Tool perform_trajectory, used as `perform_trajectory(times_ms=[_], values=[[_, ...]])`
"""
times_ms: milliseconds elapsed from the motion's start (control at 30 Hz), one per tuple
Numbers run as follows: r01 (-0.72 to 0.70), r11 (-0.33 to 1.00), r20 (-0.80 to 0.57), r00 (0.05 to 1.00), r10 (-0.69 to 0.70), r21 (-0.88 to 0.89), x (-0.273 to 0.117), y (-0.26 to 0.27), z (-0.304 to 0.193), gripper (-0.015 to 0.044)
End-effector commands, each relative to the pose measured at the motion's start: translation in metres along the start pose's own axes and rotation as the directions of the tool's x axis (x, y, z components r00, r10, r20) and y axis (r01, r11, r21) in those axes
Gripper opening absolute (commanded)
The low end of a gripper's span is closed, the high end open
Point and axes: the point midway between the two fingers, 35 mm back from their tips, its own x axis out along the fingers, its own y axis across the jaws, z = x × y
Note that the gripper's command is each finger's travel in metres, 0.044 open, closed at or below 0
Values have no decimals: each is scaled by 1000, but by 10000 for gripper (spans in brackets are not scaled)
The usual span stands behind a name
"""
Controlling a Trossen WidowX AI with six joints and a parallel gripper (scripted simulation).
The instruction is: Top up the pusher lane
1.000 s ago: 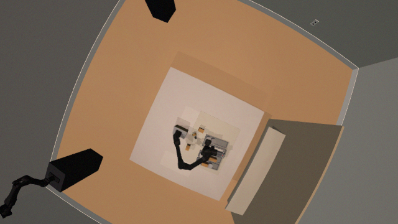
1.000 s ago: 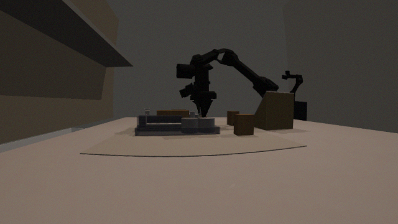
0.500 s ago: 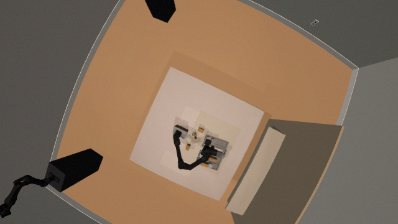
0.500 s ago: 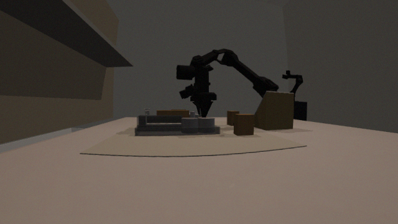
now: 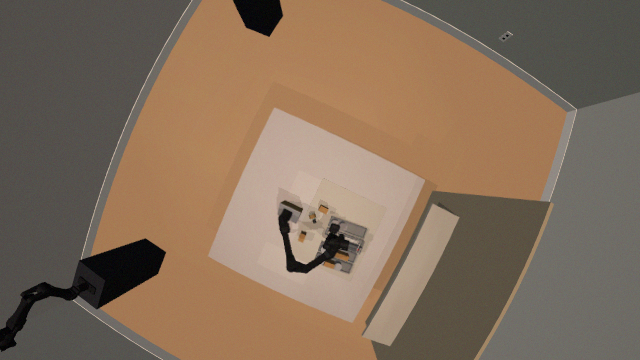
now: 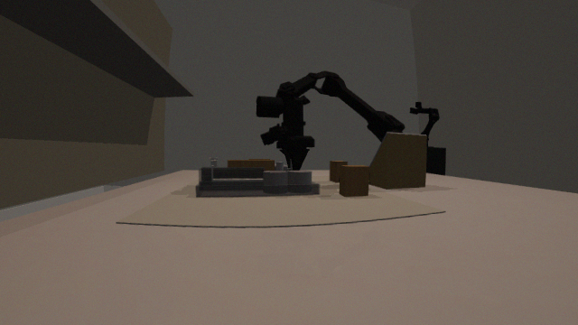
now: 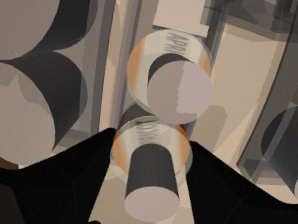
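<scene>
My gripper (image 7: 150, 141) (image 6: 295, 168) is shut on a jar (image 7: 146, 131) with an orange-and-cream label and a dark, pale-topped lid. In the wrist view the held jar is tilted forward, at the front of the sprung lane. A matching jar (image 7: 136, 70) with the same kind of lid stands in the lane just behind it; the two look very close, but contact is unclear. The pale pusher plate (image 7: 181, 16) is right behind that rear jar. The front stop and the held jar's base are hidden, so I cannot tell whether it rests on the lane floor. In the top view the arm covers the jars.
The clear rack (image 6: 226, 190) has neighbouring lanes on both sides. Large grey-lidded jars (image 7: 22, 112) stand close on the left, another dark-sided jar (image 7: 285, 142) at the right. Orange-brown blocks (image 5: 323, 208) (image 5: 302, 236) (image 6: 354, 181) stand in front of the rack, nearer the arm's base.
</scene>
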Motion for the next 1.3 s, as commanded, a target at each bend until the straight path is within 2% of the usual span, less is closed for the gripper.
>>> perform_trajectory(times_ms=[0,1267], values=[[9,1000,12,1000,-9,11,2,-2,3,0],[10,1000,11,1000,-10,11,9,-2,0,0]])
